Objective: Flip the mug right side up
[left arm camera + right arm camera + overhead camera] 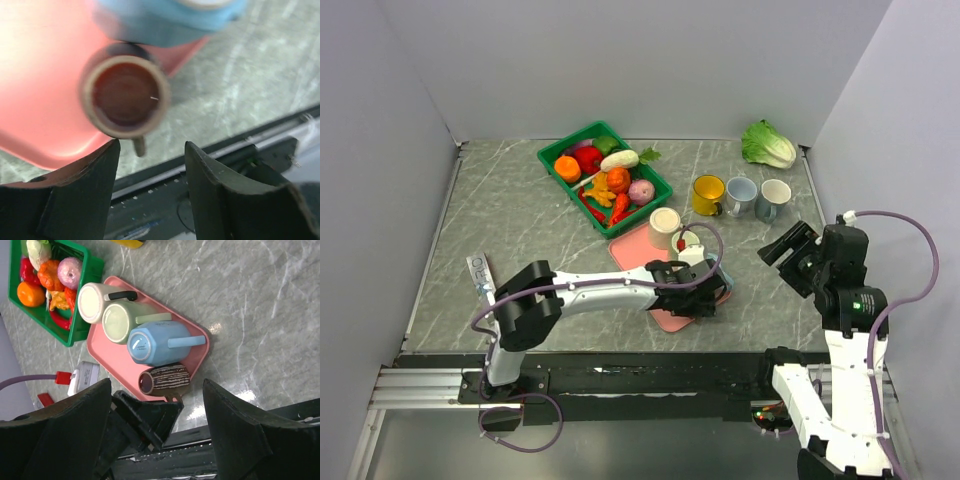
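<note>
Grey marbled worktop carries a pink tray, and at its 6 o'clock edge the left tool hovers with jaws apart, just short of the brown mug, which stands upside down with its base toward the wrist camera. Beyond it, toward 12 o'clock, a blue mug also stands upside down, and the right tool hangs at 3 o'clock, spread and empty. Nothing looks done yet: gripping, lifting and standing the mug upright all remain.

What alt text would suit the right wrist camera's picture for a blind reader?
A pink tray on a grey table holds a cream mug, green mug, blue mug and striped brown mug in a row. A green basket of vegetables sits beside it; the right gripper, open, frames the bottom edge.
</note>
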### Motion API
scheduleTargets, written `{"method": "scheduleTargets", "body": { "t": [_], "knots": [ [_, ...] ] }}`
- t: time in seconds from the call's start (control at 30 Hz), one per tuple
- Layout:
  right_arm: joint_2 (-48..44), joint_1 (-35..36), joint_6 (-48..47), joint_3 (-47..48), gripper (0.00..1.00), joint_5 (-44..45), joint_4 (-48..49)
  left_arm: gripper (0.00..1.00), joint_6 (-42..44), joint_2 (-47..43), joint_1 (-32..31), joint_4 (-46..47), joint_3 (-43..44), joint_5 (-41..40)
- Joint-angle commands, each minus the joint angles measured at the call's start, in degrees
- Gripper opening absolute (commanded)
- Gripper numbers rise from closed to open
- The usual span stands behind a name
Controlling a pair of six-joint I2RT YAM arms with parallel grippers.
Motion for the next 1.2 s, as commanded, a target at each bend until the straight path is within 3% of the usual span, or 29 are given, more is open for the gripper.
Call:
{"method": "scheduleTargets", "body": {
  "t": [0.0,0.4,0.73,1.03,1.17],
  "knots": [
    [-1.8,-0.1,0.2,-0.8,0.8,1.5,-1.1,0.59,-3.6,1.5,-1.0,-3.3,3.1,-5.7],
    [-1.5,0.0,-0.3,-0.8,0.8,2.1,-1.4,0.43,-3.6,3.3,-1.2,-3.5,4.4,-7.9],
    [-0.8,0.0,0.1,0.7,0.79,1.3,-1.3,0.4,-4.3,4.1,-1.2,-4.3,4.5,-8.5],
    [-1.5,0.0,0.0,0.0,0.79,1.8,-1.5,0.2,-5.4,3.0,-1.2,-4.8,3.2,-10.0],
    [-1.6,-0.1,0.3,-0.2,0.79,1.6,-1.3,0.01,-5.1,1.8,-1.2,-4.8,2.2,-10.2]
  ]
}}
